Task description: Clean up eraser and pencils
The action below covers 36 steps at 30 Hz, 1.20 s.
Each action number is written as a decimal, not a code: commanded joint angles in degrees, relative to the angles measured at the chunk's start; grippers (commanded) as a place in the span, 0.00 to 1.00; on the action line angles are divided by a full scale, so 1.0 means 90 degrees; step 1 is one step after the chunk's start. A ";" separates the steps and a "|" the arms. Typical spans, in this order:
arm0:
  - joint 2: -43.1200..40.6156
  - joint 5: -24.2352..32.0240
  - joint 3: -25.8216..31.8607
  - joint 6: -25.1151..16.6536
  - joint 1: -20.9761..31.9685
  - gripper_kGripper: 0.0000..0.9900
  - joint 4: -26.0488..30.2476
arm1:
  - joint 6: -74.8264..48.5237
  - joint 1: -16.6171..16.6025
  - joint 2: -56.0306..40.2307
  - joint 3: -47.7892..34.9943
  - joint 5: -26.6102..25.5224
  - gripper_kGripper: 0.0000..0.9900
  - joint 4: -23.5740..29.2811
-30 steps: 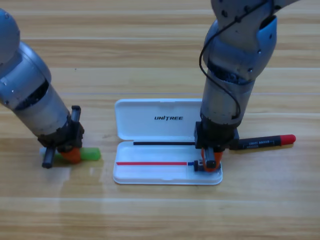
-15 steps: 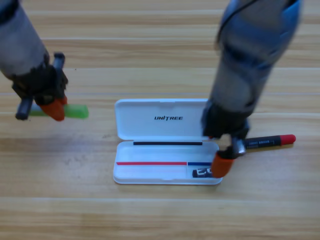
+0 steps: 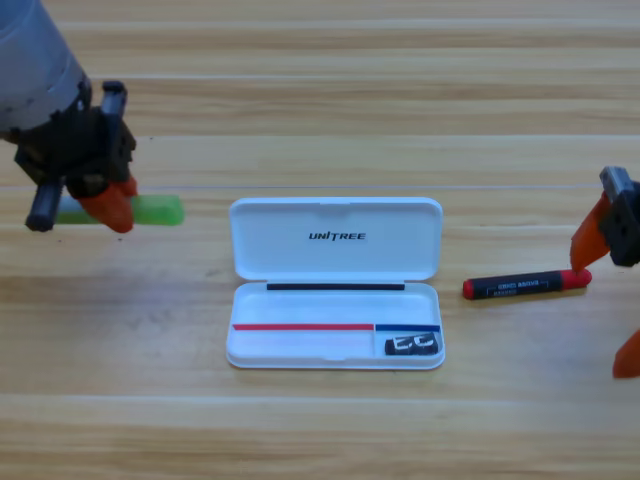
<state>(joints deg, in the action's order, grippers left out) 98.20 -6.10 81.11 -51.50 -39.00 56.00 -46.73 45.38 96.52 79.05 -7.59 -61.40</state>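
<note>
the wooden desk (image 3: 320,100) ran in pale planks across the whole view, with a faint sheen along its near edge, and nothing of the room beyond it showed. nearest lay the open white case (image 3: 335,240), its lid flat toward the far side, and the eraser (image 3: 413,344) sat in the small compartment at the tray's near right corner. just right of the case, apart from it, the black pencil (image 3: 526,285) with red ends lay flat on the wood. the right claw (image 3: 613,300) hung at the picture's right edge, partly cut off, its orange jaws spread wide and holding nothing, the upper tip close by the pencil's red end. farther back on the left, the left claw (image 3: 108,205) had its jaws closed on the green pencil (image 3: 150,210), which pointed sideways left of the case and well apart from it.
</note>
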 commanded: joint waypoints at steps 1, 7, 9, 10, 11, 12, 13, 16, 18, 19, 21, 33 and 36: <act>0.0222 0.0092 0.0353 0.0390 -0.0715 0.00 0.0115 | -0.0579 -0.1155 0.1433 0.0142 0.0102 0.99 0.0406; 0.0769 0.0258 0.0734 0.0790 -0.1204 0.00 0.0125 | -0.1019 -0.1243 0.2400 0.0738 0.0258 0.96 0.0474; 0.0974 0.0366 0.0851 0.0888 -0.1331 0.00 0.0115 | -0.1058 -0.1243 0.2683 0.0963 0.0356 0.96 0.0533; 0.1091 0.0405 0.0900 0.0927 -0.1389 0.00 0.0115 | -0.1068 -0.1243 0.2830 0.1070 0.0424 0.96 0.0562; 0.1198 0.0444 0.0939 0.0956 -0.1428 0.00 0.0105 | -0.1077 -0.1243 0.2947 0.1168 0.0483 0.94 0.0591; 0.1316 0.0483 0.0978 0.0995 -0.1477 0.00 0.0096 | -0.1107 -0.1253 0.3054 0.1256 0.0561 0.93 0.0611; 0.1423 0.0502 0.1007 0.1015 -0.1526 0.00 0.0066 | -0.1126 -0.1262 0.3142 0.1324 0.0590 0.93 0.0611; 0.1716 0.0541 0.1124 0.1093 -0.1624 0.00 0.0037 | -0.1165 -0.1262 0.3347 0.1461 0.0717 0.90 0.0621; 0.1882 0.0541 0.1212 0.1122 -0.1672 0.00 0.0037 | -0.1175 -0.1272 0.3494 0.1558 0.0785 0.90 0.0621; 0.1950 0.0551 0.1242 0.1122 -0.1682 0.00 0.0008 | -0.1175 -0.1282 0.3562 0.1597 0.0815 0.90 0.0630; 0.2107 0.0590 0.1271 0.1122 -0.1682 0.00 -0.0041 | -0.1195 -0.1302 0.3660 0.1636 0.0854 0.86 0.0650; 0.3025 0.0668 0.1701 0.1142 -0.1682 0.00 -0.0178 | -0.1331 -0.1311 0.3836 0.1558 0.0785 0.49 0.0640; 0.3122 0.0678 0.1759 0.1161 -0.1682 0.00 -0.0178 | -0.1409 -0.1311 0.3894 0.1539 0.0736 0.21 0.0640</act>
<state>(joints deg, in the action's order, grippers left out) 122.44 -0.66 96.41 -41.70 -53.11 54.66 -58.25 34.79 126.90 93.81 -0.28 -56.33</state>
